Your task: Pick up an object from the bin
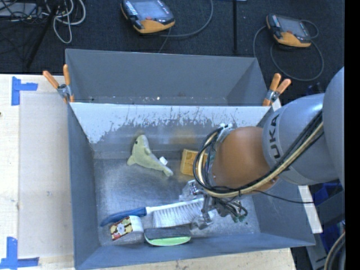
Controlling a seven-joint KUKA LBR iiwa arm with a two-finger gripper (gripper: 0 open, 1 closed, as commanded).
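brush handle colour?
Blue handle, white bristles. Shows best in the camera view, lower left.

plush toy [147,156]: pale green, lying flat, white tag at its right end
yellow box [188,161]: just right of the plush toy, not touching it
printed packet [121,228]: small, red and white, lower left
green oval thing [167,241]: flat, just right of the printed packet
left pendant [147,11]: black and orange, cabled, on dark floor [101,32]
right pendant [288,30]: the same kind, well apart from it

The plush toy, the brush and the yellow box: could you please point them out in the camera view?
plush toy [145,157], camera view, middle of its body
brush [174,210], camera view, on its white bristles
yellow box [188,162], camera view, on its top face
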